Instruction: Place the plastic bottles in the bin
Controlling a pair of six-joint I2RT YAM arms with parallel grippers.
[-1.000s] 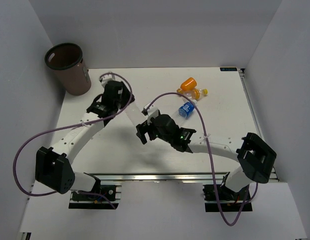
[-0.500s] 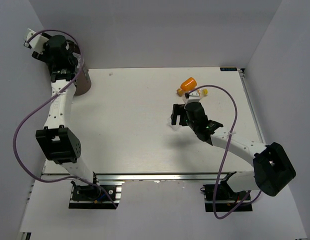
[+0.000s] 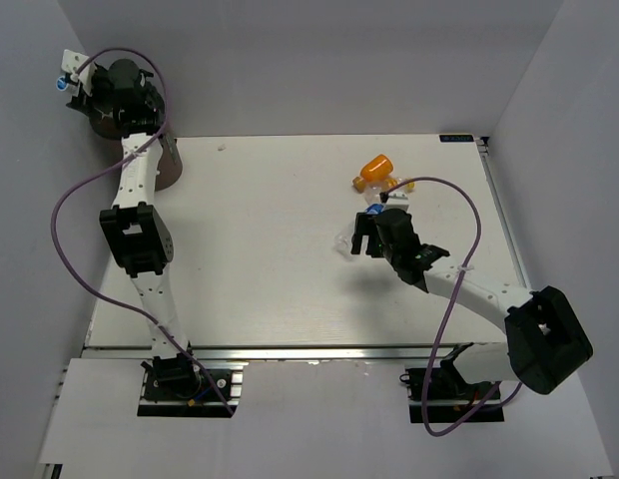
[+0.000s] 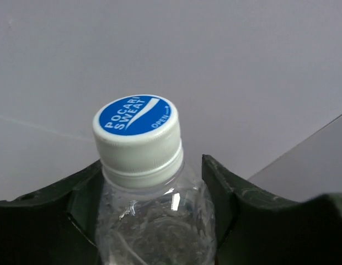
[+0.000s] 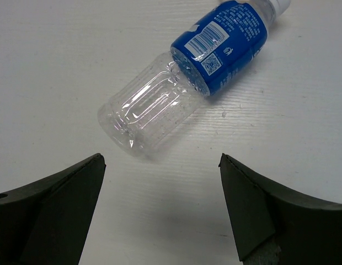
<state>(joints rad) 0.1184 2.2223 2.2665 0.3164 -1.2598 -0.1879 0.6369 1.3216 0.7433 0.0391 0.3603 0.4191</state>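
A: Left gripper (image 4: 151, 165)?

B: Clenched on a clear bottle (image 4: 154, 221), one finger on either side just below the neck. White cap (image 4: 137, 127), blue top reading POCARI SWEAT. Grey wall behind it.

A: Where is it in the top view?

B: Far-left corner, arm stretched out, gripper raised by the bin (image 3: 168, 168). The arm hides most of the bin. Cannot tell if the bottle is over the mouth or just past the rim.

A: Right gripper (image 5: 161, 160)?

B: Released, fingers spread wide, low over the counter (image 3: 260, 230). Touching nothing.

A: What lies in front of it?

B: The blue-labelled bottle (image 5: 187, 77), on its side, clear base towards the gripper, just beyond the fingertips.

A: Other bottles?

B: An orange bottle (image 3: 374, 168) and a yellow-capped bottle (image 3: 394, 185), close together on the counter, just beyond the blue-labelled one.
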